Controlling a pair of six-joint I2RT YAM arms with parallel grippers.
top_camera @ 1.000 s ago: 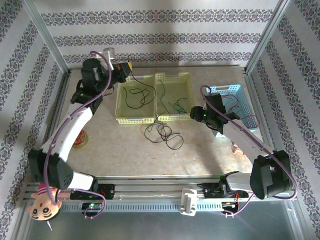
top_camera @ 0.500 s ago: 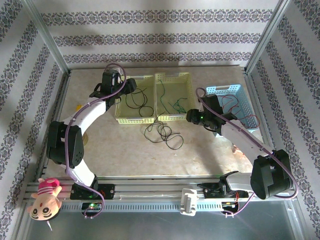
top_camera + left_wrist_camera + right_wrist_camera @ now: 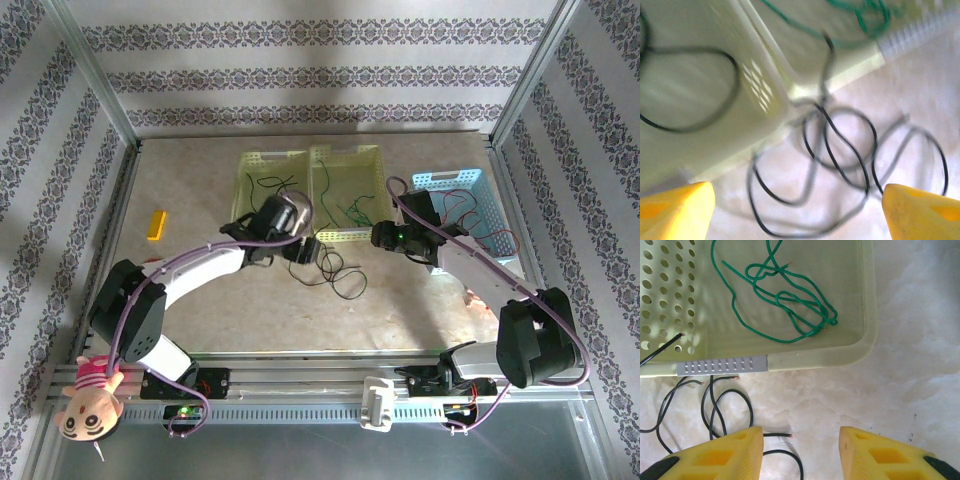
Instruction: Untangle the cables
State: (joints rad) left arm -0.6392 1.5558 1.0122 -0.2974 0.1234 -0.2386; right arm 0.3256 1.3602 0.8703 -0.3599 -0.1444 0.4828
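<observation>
Plush toy [image 3: 88, 400]: sits on the near rail at the left corner.
Left gripper [image 3: 797, 215]: yellow fingers spread wide with nothing between them. It hovers over the black tangle, just in front of the baskets' near walls.
Black cables [image 3: 840, 145]: several overlapping loops lie on the table. They are close against the near wall where the two yellow-green baskets meet, and one loose end leans up on that wall.
Right gripper [image 3: 800, 450]: fingers apart and empty. It is above bare table just in front of the right basket's near right corner, to the right of the black tangle.
Yellow block [image 3: 156, 224]: on the table at far left, well apart from the cables.
Right basket [image 3: 867, 315]: yellow-green, side by side with the left basket.
Green cables [image 3: 785, 300]: one knotted bunch on the right basket's floor, near its front wall and apart from the black cables.
Left basket [image 3: 272, 155]: yellow-green; the left arm covers its near part.
Lone black cable [image 3: 270, 183]: looped inside the left basket.
Blue basket [image 3: 450, 178]: to the right of the yellow-green pair.
Red cables [image 3: 470, 208]: inside the blue basket, partly hidden by the right arm.
</observation>
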